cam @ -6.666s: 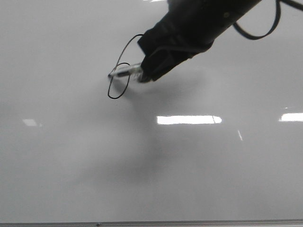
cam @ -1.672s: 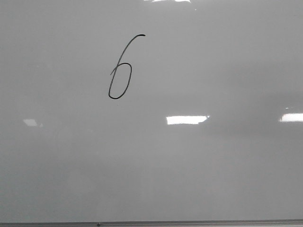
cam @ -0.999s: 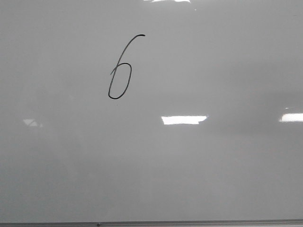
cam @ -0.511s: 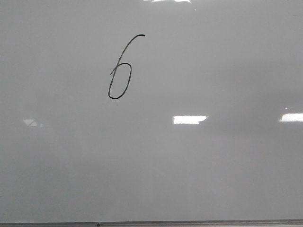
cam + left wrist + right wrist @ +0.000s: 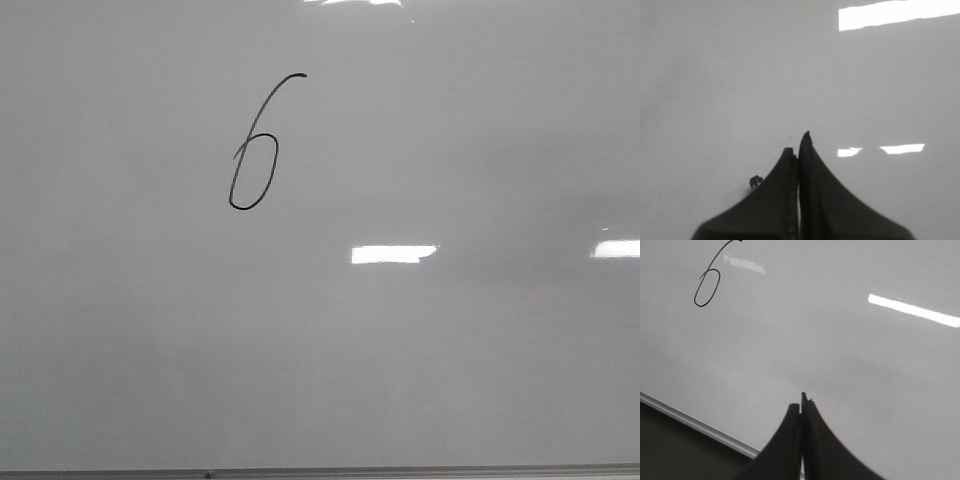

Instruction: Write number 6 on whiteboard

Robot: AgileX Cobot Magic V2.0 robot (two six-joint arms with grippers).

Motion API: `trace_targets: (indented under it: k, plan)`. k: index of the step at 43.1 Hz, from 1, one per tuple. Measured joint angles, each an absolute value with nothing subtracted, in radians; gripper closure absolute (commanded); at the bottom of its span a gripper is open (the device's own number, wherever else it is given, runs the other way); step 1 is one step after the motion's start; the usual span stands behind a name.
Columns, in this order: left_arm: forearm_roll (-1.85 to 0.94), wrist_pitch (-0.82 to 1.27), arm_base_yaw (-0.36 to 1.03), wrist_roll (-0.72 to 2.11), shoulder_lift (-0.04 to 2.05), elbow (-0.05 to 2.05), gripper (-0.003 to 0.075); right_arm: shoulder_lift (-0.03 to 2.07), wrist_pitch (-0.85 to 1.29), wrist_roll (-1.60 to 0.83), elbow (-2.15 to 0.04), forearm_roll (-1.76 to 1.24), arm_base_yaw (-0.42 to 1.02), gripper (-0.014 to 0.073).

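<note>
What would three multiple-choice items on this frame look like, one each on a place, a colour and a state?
1. Where on the whiteboard does the number 6 sit in the front view?
A. Upper left of centre
B. Lower right corner
C. Along the bottom edge

2. What colour is the stroke of the number 6?
A. Red
B. Black
C. Blue

3. How do the jaws of the right gripper stand?
A. Wide open
B. Closed on a cloth
C. Pressed together with nothing visible between them

Answers:
1. A: the digit lies above and left of the board's middle, well clear of the bottom edge.
2. B: the line is thin and black against the pale board.
3. C: the right wrist view shows the two dark fingers meeting along a thin seam; the left gripper looks the same.
</note>
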State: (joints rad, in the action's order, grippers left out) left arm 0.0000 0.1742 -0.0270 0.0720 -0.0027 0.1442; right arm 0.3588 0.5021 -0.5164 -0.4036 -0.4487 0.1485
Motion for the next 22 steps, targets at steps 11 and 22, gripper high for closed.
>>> trace_targets:
  k: [11,22]
  plan:
    - [0.07,0.173,0.009,-0.071,-0.005,-0.006,0.0741,0.359,0.502,-0.516,-0.404,-0.449,0.149,0.0653]
    - [0.068,0.176,0.038,-0.079,-0.005,-0.006,0.0741,0.359,0.502,-0.516,-0.404,-0.449,0.149,0.0653]
